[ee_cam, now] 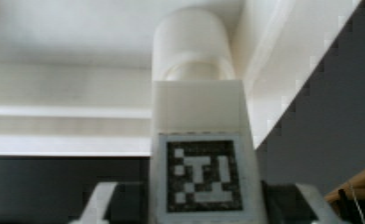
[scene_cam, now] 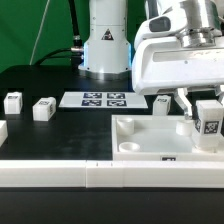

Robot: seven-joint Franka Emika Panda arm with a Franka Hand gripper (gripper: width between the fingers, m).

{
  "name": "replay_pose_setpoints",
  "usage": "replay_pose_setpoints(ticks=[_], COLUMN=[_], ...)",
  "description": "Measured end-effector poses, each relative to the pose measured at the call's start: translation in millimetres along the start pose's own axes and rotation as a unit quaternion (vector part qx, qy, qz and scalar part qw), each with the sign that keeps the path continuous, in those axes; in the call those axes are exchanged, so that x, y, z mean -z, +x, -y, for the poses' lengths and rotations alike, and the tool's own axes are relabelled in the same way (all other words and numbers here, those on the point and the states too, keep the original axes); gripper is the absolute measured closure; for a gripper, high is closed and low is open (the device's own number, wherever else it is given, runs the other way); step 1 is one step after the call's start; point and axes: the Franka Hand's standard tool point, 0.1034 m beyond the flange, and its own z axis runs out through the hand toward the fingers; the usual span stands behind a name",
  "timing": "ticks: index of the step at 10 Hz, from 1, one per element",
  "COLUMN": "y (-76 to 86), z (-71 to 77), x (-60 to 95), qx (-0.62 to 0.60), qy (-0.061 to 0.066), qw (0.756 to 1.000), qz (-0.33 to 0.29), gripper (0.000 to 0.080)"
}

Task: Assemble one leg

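Note:
My gripper [scene_cam: 207, 112] is at the exterior view's right, shut on a leg [scene_cam: 208, 120], a small white post with a black-and-white tag. It holds the leg upright over the right part of the large flat white square piece [scene_cam: 140, 140] with a raised rim and round corner holes. In the wrist view the leg [ee_cam: 204, 130] fills the middle, tag facing the camera, between my two fingers [ee_cam: 111, 205]. Its rounded end points toward the white piece [ee_cam: 72, 100]. I cannot tell whether the leg touches the piece.
Three more legs lie on the black table: two at the exterior view's left [scene_cam: 13, 101] [scene_cam: 43, 109] and one behind the square piece [scene_cam: 162, 103]. The marker board [scene_cam: 100, 100] lies at the middle back. The robot base [scene_cam: 105, 45] stands behind it. A white rail [scene_cam: 60, 175] runs along the front.

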Motion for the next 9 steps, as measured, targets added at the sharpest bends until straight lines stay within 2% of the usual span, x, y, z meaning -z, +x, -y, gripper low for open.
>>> replay_pose_setpoints(ticks=[2,5,7,9], y=[-5.0,-7.3,-7.4,-7.7], z=[0.5,0.5,0.5,0.5], x=[1.5,-0.4,-0.4,-0.6], qx=[-0.01,-0.011,-0.011,-0.011], qy=[-0.004,-0.001,-0.001,-0.001], qw=[1.0,1.0,1.0,1.0], qz=[0.01,0.026,0.026,0.026], gripper=[0.0508,0.0507,0.0185,0.016])
